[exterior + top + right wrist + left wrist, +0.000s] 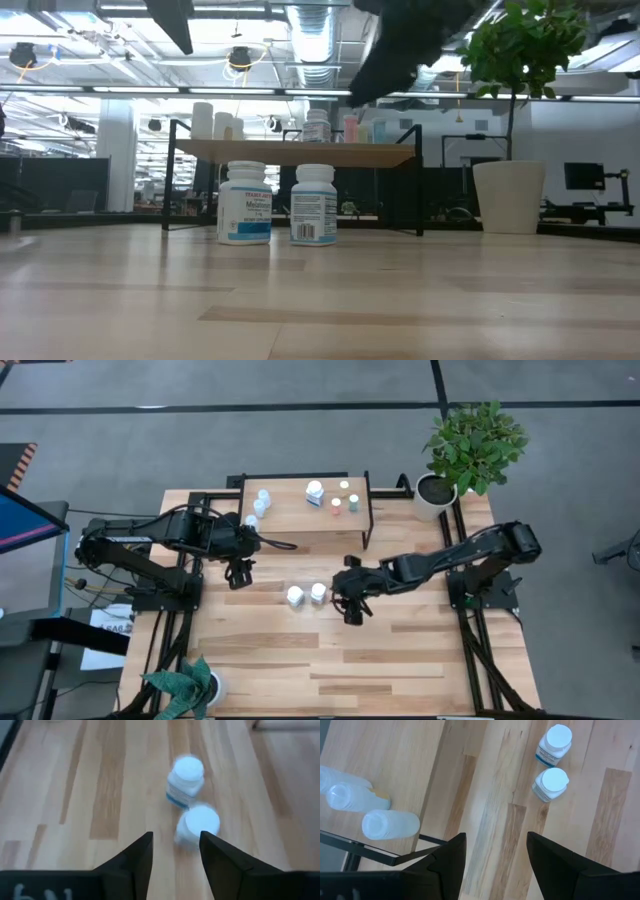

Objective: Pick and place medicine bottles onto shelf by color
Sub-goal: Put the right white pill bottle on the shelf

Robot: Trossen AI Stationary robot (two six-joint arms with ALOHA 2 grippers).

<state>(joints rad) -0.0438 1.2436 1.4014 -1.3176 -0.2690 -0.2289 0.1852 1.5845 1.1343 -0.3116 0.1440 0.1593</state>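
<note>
Two white bottles with blue labels stand upright on the table, side by side; they also show in the low view. The light-wood shelf stands at the far side. It carries three plain white bottles at its left end, a larger white one, and small reddish and greenish ones. My left gripper hangs open and empty, left of the two bottles, near the shelf's front edge. My right gripper is open and empty, just right of them.
A potted green plant stands at the table's far right corner, beside the shelf. A second plant in a white pot sits at the near left corner. Bare wooden tabletop stretches along the near side.
</note>
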